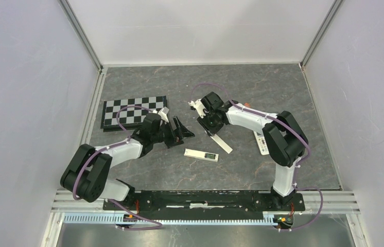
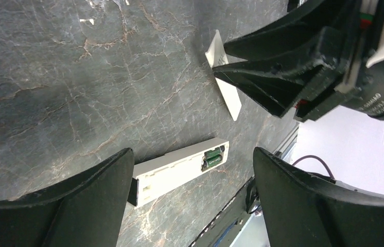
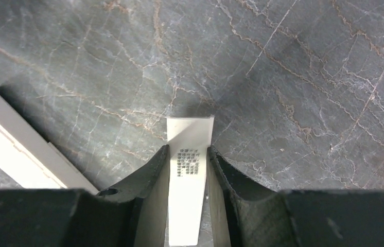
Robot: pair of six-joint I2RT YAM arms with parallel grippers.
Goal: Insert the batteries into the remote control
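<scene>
The remote control [image 1: 198,154] lies back-up on the table in front of both arms. Its recess at the right end holds the two batteries [image 1: 211,156], dark with green marks. The left wrist view shows the remote control [image 2: 174,172] and the batteries [image 2: 214,157] below my left gripper [image 2: 192,154], which is open and holds nothing. In the top view my left gripper [image 1: 184,128] hovers just left of and behind the remote. My right gripper [image 3: 189,154] is shut on a thin white cover strip [image 3: 190,135] with printed text. The strip's far end [image 1: 223,145] touches the table right of the remote.
A black-and-white checkerboard [image 1: 128,110] lies at the back left, behind the left arm. A white object with buttons [image 1: 262,144] lies partly under the right arm. Metal rails and white walls bound the dark stone table [image 1: 262,98].
</scene>
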